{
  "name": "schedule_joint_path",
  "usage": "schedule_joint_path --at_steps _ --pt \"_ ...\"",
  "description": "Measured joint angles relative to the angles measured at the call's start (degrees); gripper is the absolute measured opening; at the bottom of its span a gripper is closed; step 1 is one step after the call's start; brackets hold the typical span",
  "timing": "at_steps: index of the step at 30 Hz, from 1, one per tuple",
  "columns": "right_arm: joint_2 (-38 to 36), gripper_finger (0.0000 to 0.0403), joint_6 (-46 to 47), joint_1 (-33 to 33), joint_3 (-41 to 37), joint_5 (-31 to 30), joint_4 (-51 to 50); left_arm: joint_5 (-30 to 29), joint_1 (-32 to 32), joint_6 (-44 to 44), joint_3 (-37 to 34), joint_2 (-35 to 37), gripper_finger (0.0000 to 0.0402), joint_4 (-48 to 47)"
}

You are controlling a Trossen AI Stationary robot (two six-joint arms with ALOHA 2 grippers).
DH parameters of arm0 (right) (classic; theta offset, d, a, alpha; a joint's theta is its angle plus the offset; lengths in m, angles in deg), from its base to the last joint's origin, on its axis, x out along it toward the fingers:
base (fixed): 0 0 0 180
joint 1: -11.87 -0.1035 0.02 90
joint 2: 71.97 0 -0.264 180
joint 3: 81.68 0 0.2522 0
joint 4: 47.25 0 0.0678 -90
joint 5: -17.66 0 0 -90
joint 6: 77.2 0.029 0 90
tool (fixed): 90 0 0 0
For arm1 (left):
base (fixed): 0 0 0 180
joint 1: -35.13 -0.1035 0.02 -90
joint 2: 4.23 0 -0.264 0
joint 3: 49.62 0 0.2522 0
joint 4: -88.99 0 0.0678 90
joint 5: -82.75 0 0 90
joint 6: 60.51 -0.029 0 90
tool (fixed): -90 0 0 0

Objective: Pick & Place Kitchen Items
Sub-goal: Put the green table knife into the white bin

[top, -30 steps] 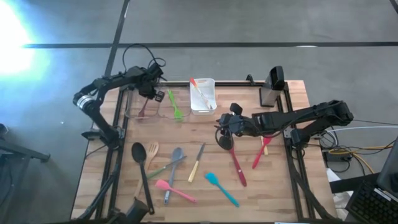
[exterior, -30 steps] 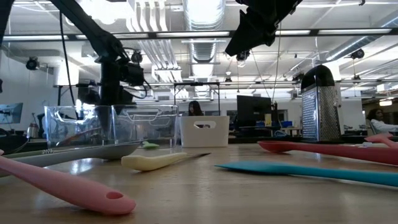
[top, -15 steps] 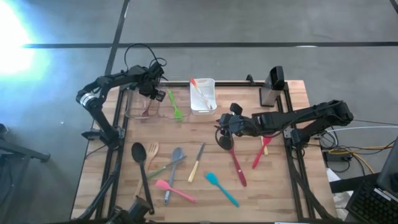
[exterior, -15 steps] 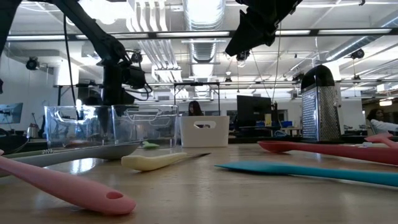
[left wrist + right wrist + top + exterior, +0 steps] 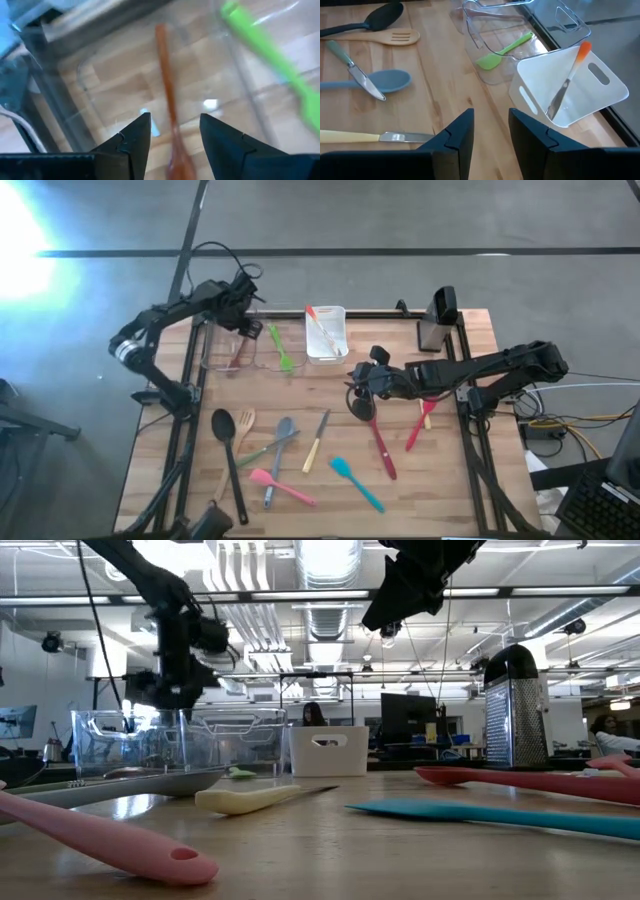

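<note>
My left gripper (image 5: pixel 242 320) is open and empty above the left clear bin (image 5: pixel 210 365). A brown wooden spoon (image 5: pixel 167 100) lies on that bin's floor, below the gap between the fingers; it also shows in the high view (image 5: pixel 236 352). A green spatula (image 5: pixel 283 350) lies in the second clear bin. My right gripper (image 5: pixel 360 400) is open and empty mid-table, above the head end of a red spatula (image 5: pixel 382 445). Black spoon (image 5: pixel 228 445), wooden fork (image 5: pixel 244 423), grey spoon (image 5: pixel 282 435), cream-handled knife (image 5: pixel 316 442), teal spatula (image 5: pixel 355 482) and pink spatula (image 5: pixel 280 485) lie flat on the table.
A white bin (image 5: pixel 340 352) holds an orange-handled utensil (image 5: pixel 567 82) leaning on its wall. A metal grater (image 5: pixel 437 320) stands at the far right. A red-pink utensil (image 5: pixel 420 425) lies right of the red spatula. Cables hang by the left arm.
My left gripper has gone up, away from the left clear bin, and a little toward the far edge. The wooden spoon stays in the bin.
</note>
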Motion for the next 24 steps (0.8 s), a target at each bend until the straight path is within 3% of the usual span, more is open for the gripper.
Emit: schedule_joint_path --at_steps 7,13,24 --pt "0.0 0.0104 0.9 0.1 -0.1 0.0 0.0 1.4 3.9 0.4 -0.7 13.5 0.0174 5.2" --pt "0.0 0.0105 3.1 0.4 -0.1 -0.1 0.0 4.1 10.9 0.8 -0.8 23.2 0.0174 14.4" --pt "0.0 0.0118 6.2 0.3 -0.1 -0.1 -1.7 2.3 31.4 -3.5 -0.8 29.4 0.0174 27.4"
